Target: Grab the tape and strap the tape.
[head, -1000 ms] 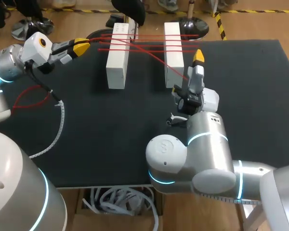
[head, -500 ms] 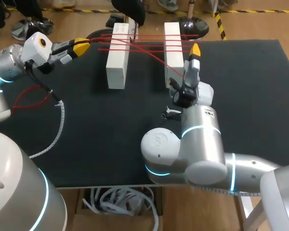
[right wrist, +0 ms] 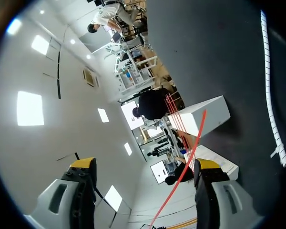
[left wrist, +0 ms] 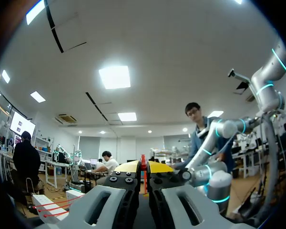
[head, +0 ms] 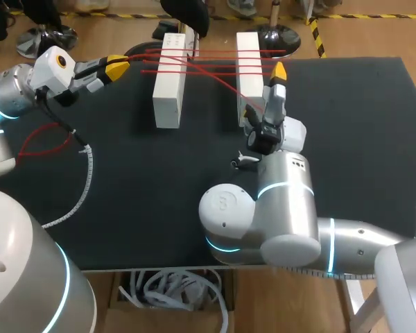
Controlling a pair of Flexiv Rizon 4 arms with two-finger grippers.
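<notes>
Red tape (head: 211, 61) runs in several strands across two white upright blocks, the left block (head: 168, 94) and the right block (head: 249, 59). My left gripper (head: 116, 67) sits left of the blocks, shut on the tape's end; in its wrist view the tape (left wrist: 143, 164) shows pinched between the tips of the left gripper (left wrist: 144, 168). My right gripper (head: 277, 75) stands beside the right block, fingers open. In the right wrist view one slanting strand of tape (right wrist: 183, 171) passes between the fingers of the right gripper (right wrist: 145, 167), close to one fingertip (right wrist: 207, 165).
A white spiral cable wrap (head: 87, 177) and a red loop (head: 45, 142) lie on the black mat (head: 360, 139) at the left. The spiral wrap (right wrist: 271, 95) also shows in the right wrist view, past a white block (right wrist: 205, 114).
My right arm has moved left and toward the right block, bringing its fingers around the slanting strand. The left arm has kept still with the tape.
</notes>
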